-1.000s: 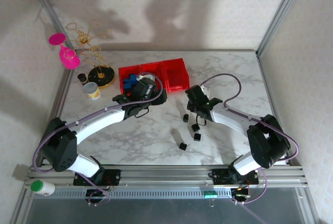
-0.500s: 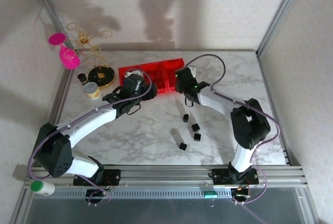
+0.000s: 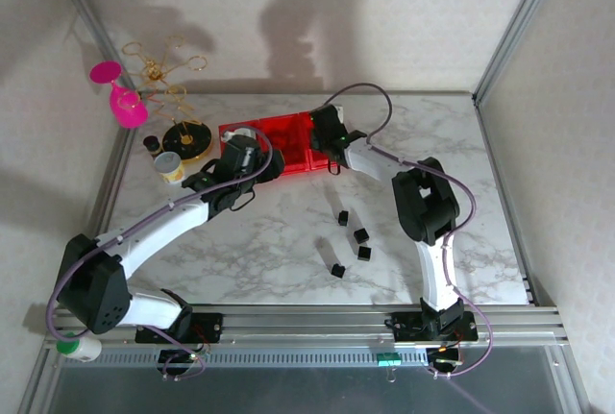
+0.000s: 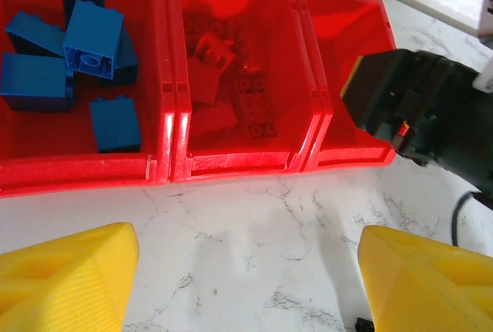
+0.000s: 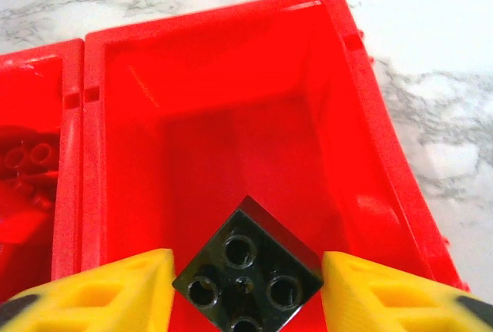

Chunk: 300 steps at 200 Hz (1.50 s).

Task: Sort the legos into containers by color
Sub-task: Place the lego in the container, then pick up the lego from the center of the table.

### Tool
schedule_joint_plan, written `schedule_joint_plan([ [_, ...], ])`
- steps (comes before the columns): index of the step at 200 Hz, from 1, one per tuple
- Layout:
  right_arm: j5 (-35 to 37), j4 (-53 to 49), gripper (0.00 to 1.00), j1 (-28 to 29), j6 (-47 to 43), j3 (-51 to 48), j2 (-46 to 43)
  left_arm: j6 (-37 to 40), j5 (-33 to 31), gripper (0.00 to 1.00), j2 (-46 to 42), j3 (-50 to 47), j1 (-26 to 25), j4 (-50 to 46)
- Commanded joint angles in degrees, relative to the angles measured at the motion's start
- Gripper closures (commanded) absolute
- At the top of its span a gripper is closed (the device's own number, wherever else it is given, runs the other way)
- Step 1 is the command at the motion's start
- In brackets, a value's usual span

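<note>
Marble tabletop point(image 3: 269, 241): your right gripper point(image 5: 246, 284) clamps a black lego point(image 5: 248, 274) between both fingers, directly above the rightmost container point(image 5: 208, 24), over its open interior.

1. The left arm point(image 3: 168, 220) starts at the lower left of the top view, folds at the left edge, and slants up toward the centre.
2. The left gripper point(image 4: 246, 274) has its yellow fingers point(image 4: 65, 274) spread wide at the bottom corners of its wrist view.
3. The right arm point(image 3: 423, 207) rises from the bottom right of centre, then bends up-left.
4. The right gripper point(image 5: 246, 295) pinches a black brick point(image 5: 248, 266) at the bottom of its wrist view.
</note>
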Motion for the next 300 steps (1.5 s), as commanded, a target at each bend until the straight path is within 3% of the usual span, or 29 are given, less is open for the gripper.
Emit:
schedule_joint_plan([
  [1, 0.67, -1.77, 0.43, -0.47, -1.79, 3.47, 1.23, -0.18, -1.36, 0.25, -1.53, -0.52, 0.55, -0.14],
  [17, 0.51, -1.81, 0.37, -0.47, -1.84, 3.78, 0.79, -0.08, -1.32, 0.25, -1.73, -0.43, 0.54, -0.25],
  [56, -1.53, -1.90, 0.37, -0.30, -1.22, 1.34, -4.11, -0.26, 0.03, 0.25, -2.59, -0.32, 0.48, -0.05],
  [140, -4.63, -7.17, 0.29, 3.74, 8.47, -26.83, -27.16, -1.53, 2.41, 0.25, -6.95, -6.58, -5.44, 0.87],
  [187, -6.92, -7.57, 0.28, 8.29, 12.47, -38.85, -32.85, -3.25, 2.43, 0.23, -9.21, -10.71, -8.13, 1.81],
  [224, -7.44, -6.27, 0.34, 8.80, 15.71, -43.14, -32.14, -3.77, 2.58, 0.19, -9.43, -12.38, -8.55, 2.84],
  [300, -6.54, -4.87, 0.55, 9.29, 14.58, -40.35, -26.46, -3.88, 1.99, 0.08, -8.61, -12.21, -8.76, 3.19],
])
